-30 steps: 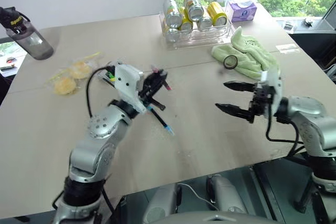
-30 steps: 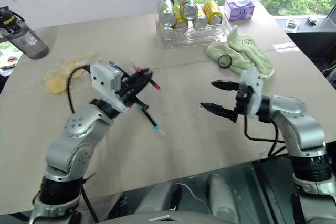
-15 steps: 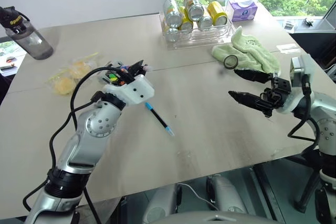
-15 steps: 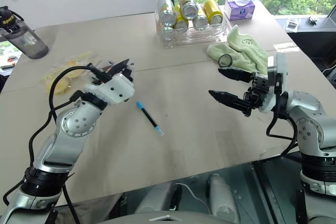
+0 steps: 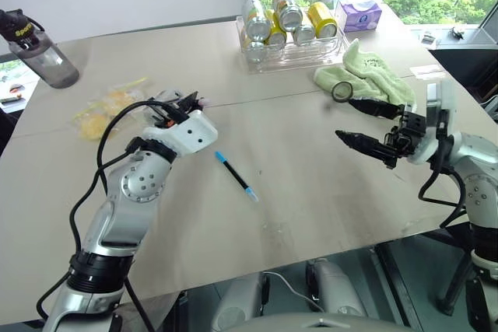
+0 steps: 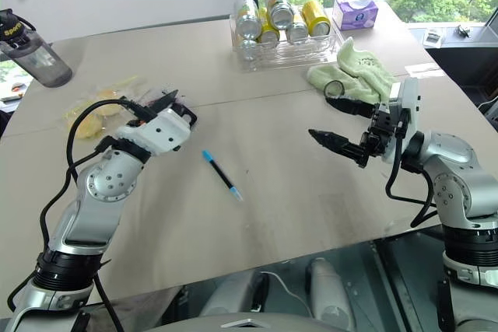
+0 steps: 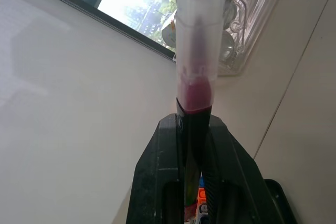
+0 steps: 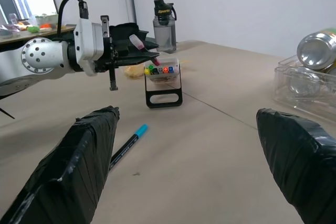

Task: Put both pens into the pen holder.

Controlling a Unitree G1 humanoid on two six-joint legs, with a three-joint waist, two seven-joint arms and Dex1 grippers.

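Blue-capped pen (image 5: 236, 176) lies flat on the table (image 5: 311, 192), nearest. Right gripper (image 6: 336, 120) hovers with fingers spread wide, empty. Left gripper (image 8: 140, 46), clamped on the pink-capped pen (image 7: 195, 66), hangs above the pen holder (image 8: 162, 80). Beyond: can tray (image 5: 292, 50).

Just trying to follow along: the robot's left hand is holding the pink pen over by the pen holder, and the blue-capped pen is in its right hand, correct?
Not quite. The right hand is open and holds nothing; the blue-capped pen lies on the table, as the right eye view shows. The left hand does hold the pink pen by the pen holder.
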